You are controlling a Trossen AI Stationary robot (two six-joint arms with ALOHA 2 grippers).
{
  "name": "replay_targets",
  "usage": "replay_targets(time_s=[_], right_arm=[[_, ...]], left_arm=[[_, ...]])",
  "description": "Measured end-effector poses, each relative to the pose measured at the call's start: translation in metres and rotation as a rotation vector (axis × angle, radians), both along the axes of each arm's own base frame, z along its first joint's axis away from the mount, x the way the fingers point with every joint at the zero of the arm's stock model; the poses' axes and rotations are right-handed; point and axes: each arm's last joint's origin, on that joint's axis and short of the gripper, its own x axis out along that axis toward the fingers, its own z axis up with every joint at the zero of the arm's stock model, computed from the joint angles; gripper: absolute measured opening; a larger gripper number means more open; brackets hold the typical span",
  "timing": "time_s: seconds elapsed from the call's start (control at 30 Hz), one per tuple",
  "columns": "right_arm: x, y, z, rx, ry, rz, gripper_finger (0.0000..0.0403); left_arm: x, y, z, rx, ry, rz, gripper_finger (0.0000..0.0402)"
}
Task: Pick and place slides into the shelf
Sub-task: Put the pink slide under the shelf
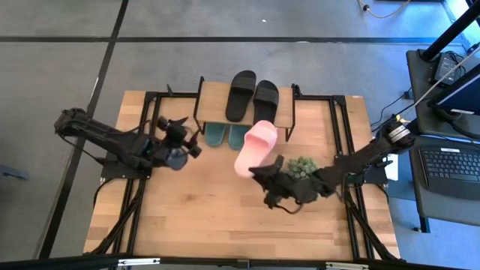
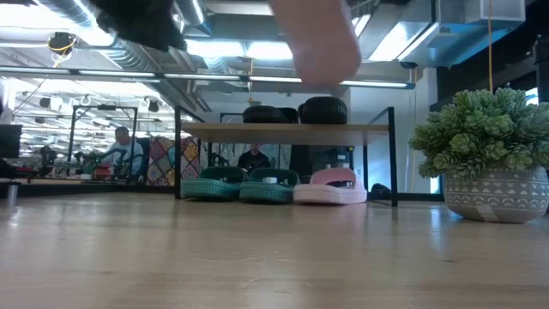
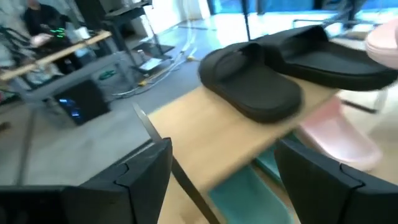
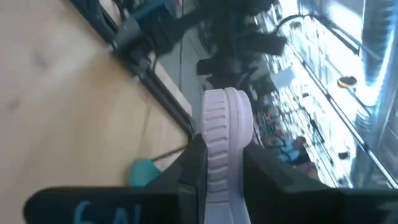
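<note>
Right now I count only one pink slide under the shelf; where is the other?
The other pink slide is held up in the right claw, just in front of the shelf, beside the plant.

The wooden table carries a low shelf at its far edge and a potted plant to the right. Two black slides lie on the shelf's plank top. Beneath it, on the tabletop, sit two green slides and one pink slide.
</note>
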Motion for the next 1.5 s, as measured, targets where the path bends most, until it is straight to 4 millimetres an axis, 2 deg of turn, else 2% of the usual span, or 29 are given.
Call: replay_targets(time_s=[0.27,0.57,0.77,0.9,1.27,1.5], right_arm=[[-0.022,0.033,0.004,0.067,-0.025,0.112,0.0073],[-0.039,0.054,-0.009,0.327,0.007,0.161,0.0073],[-0.048,0.064,-0.016,0.463,0.060,0.225,0.0072],[-0.043,0.059,-0.025,0.482,0.091,0.174,0.0072],[0.005,0.024,-0.079,0.432,0.171,-0.033,0.0072],[0.017,0.007,-0.091,0.431,0.181,-0.106,0.0072]], left_arm=[[-0.033,-0.016,-0.029,-0.017,-0.147,-0.047,0.0273],[-0.042,-0.018,-0.058,-0.038,-0.179,-0.044,0.0273],[-0.044,-0.017,-0.065,-0.040,-0.175,-0.039,0.0273],[-0.044,-0.017,-0.066,-0.046,-0.171,-0.042,0.0273],[-0.044,-0.017,-0.067,-0.074,-0.157,-0.058,0.0273],[-0.044,-0.017,-0.067,-0.072,-0.152,-0.060,0.0273]])
